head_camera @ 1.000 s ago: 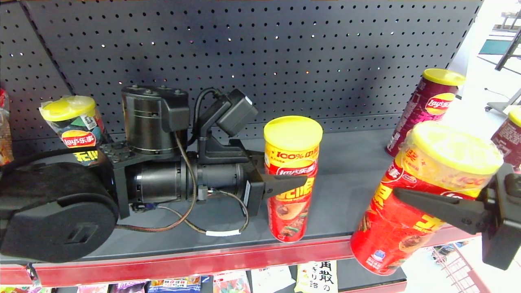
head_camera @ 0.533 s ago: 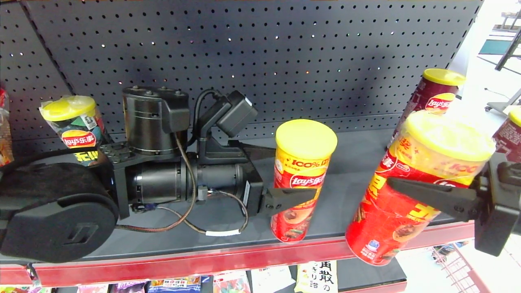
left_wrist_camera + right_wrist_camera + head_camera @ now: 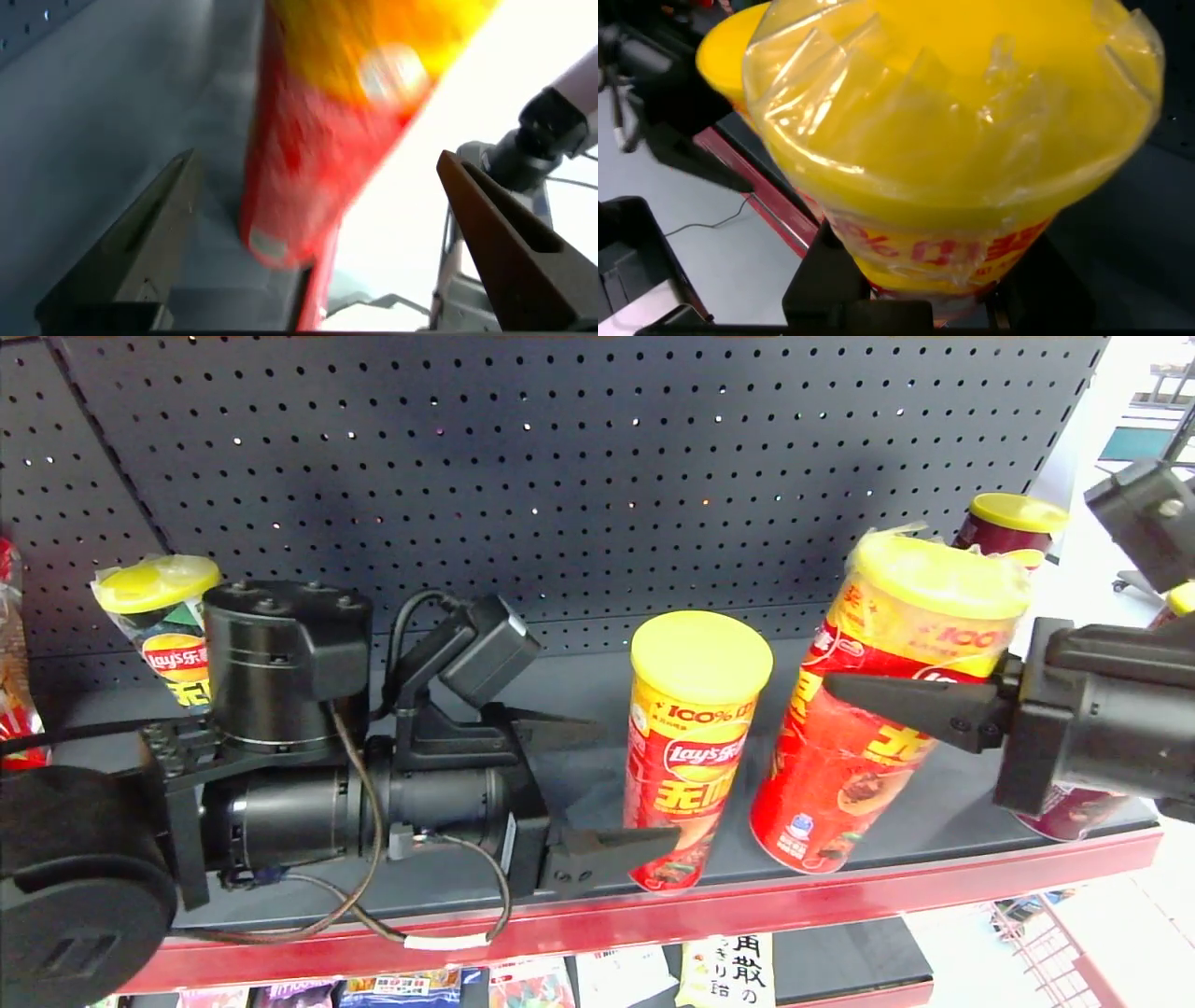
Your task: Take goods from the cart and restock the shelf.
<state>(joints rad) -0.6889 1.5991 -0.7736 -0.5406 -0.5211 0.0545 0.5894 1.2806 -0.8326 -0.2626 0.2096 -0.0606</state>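
Observation:
A yellow-lidded red and yellow chip can [image 3: 695,747] stands on the dark shelf [image 3: 822,663] near its red front lip. My left gripper [image 3: 607,789] is open just left of it, not touching. In the left wrist view its fingers [image 3: 140,252] spread wide and the can [image 3: 308,168] is blurred ahead. My right gripper [image 3: 896,700] is shut on a bigger red can [image 3: 859,747] with a plastic-wrapped yellow lid [image 3: 952,121]. This can tilts right of the first one, its base low over the shelf front. I cannot tell if it touches.
A perforated back panel [image 3: 579,476] closes the shelf. A dark can with a yellow lid [image 3: 168,616] stands at the back left, maroon cans [image 3: 1013,523] at the right end. Free shelf lies behind the two red cans. Packets [image 3: 728,971] fill the shelf below.
My left gripper has let the smaller can go and drawn back to the left. My right gripper has carried the bigger can up and left, over the shelf beside the smaller one.

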